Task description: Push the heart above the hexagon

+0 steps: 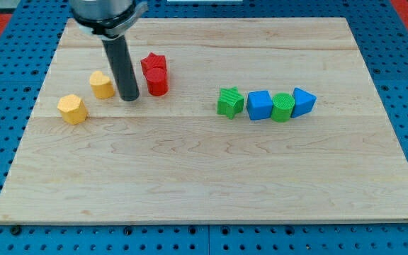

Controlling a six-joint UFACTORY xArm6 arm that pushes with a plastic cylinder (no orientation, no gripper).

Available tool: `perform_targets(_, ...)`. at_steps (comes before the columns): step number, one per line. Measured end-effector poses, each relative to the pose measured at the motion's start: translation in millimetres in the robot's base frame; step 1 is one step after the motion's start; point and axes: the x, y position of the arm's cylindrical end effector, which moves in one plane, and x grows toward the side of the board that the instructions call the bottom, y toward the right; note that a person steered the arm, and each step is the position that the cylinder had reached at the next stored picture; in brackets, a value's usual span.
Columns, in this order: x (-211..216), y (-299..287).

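A yellow heart (102, 84) lies at the board's upper left. A yellow hexagon (71, 109) lies just below and left of it, a small gap apart. My tip (129, 98) rests on the board right next to the heart's right side, between the heart and the red blocks. The rod rises from it to the top of the view.
A red star (153, 62) and a red cylinder (156, 81) sit touching, right of my tip. At mid-right a row runs: green star (229, 102), blue cube (259, 105), green cylinder (282, 108), blue triangle (303, 101). The wooden board (204, 177) lies on a blue pegboard.
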Motion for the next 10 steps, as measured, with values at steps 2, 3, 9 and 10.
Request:
perform_targets(2, -46.9, -44.3)
perform_targets(3, -37.2, -83.8)
perform_targets(9, 2.9, -34.1)
perform_targets(10, -17.3, -51.8)
